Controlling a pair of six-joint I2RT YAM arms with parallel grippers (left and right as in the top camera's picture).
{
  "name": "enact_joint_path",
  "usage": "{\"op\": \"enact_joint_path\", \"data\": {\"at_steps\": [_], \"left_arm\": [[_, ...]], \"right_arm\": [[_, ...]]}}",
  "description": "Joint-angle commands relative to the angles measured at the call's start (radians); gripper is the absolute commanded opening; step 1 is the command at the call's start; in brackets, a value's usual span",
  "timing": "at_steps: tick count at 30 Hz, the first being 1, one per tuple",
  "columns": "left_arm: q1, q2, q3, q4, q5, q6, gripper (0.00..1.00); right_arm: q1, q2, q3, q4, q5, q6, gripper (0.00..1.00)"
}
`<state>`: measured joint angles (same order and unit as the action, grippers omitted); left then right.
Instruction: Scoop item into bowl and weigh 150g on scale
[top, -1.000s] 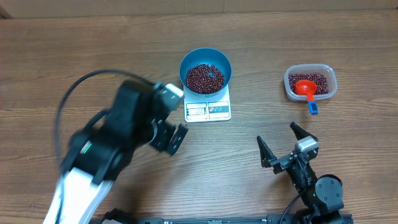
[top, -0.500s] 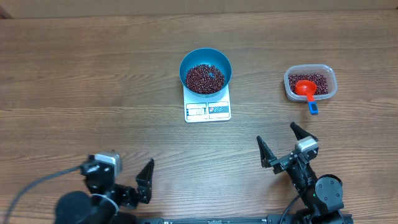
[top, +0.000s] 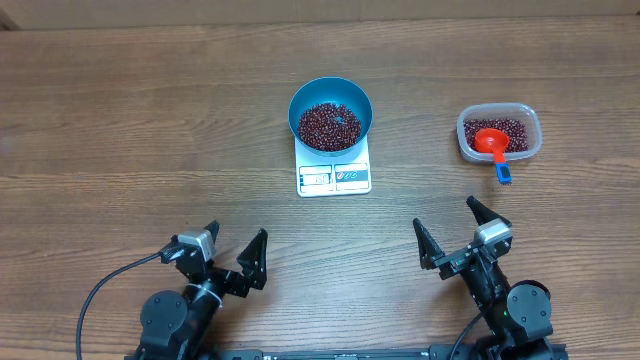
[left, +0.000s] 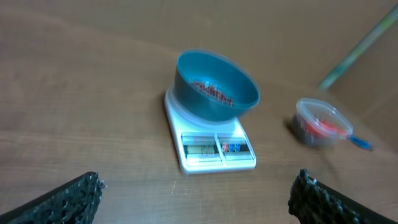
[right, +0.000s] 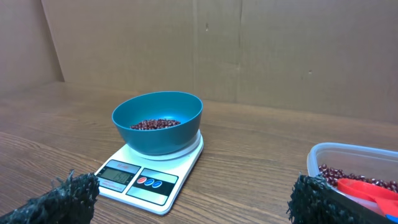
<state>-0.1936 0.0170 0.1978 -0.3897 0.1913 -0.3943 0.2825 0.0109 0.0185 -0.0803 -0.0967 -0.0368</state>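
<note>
1. The small, dark red-brown dried beans (top: 330, 124) lie as a loose heap in the bottom of the round, deep, bright blue bowl (right: 158, 134), below its rim.
2. The bowl stands upright on the flat, white, rectangular kitchen scale (top: 334, 178). It covers the far part of the scale and leaves the display window and buttons at the near edge uncovered. We cannot read the display.
3. The scale rests on the brown wood-grain bench (top: 150, 120), near the middle.
4. To the right of the scale, and well apart from it, stands a clear rounded-rectangular plastic tub (top: 531, 112). It holds further beans of the same kind (top: 515, 128).
5. A red plastic scoop (top: 490, 140) lies in the tub. Its blue handle tip (top: 503, 174) projects over the tub's near wall.
6. The left fingers (top: 256, 262) sit at the near edge of the bench, left of the scale. We see them spread fully wide, holding nothing and touching nothing.
7. The right fingers (top: 427, 246) sit at the near edge, right of the scale. They too are spread fully wide and hold nothing.
</note>
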Motion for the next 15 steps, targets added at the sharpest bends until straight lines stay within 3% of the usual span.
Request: {"op": "enact_joint_path", "data": {"at_steps": [1, 6, 15], "left_arm": [[0.009, -0.014, -0.081, 0.128, 0.008, -0.033, 0.99], [0.009, -0.014, -0.160, 0.254, 0.021, -0.033, 1.00], [-0.023, -0.014, -0.162, 0.260, 0.047, 0.118, 1.00]], "right_arm": [[0.003, -0.008, -0.011, 0.003, 0.010, 0.004, 1.00], [0.003, -0.008, -0.011, 0.003, 0.010, 0.004, 1.00], [0.003, -0.008, -0.011, 0.003, 0.010, 0.003, 1.00]]}}
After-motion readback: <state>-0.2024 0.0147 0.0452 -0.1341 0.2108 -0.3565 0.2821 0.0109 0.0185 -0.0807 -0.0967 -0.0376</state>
